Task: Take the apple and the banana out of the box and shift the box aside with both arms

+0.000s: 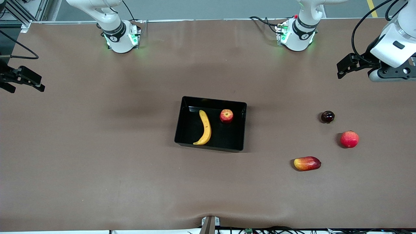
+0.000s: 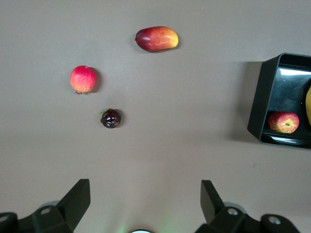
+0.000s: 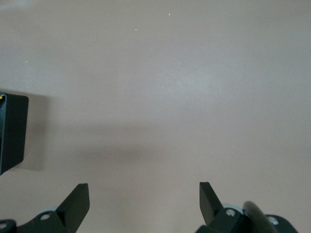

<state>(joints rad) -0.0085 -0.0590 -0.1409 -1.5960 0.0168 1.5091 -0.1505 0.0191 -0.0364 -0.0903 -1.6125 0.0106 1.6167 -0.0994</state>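
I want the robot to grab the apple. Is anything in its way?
Nothing visible blocks it. The apple lies uncovered in the box, beside the banana. The left gripper and right gripper hang open, both empty.

We see brown table [image 1: 97, 156]: black box [image 1: 182, 130] at middle; toward left arm's end, dark round fruit [image 1: 327, 116], red-pink round fruit [image 1: 349, 139], oblong red-yellow fruit [image 1: 307, 163], all apart.
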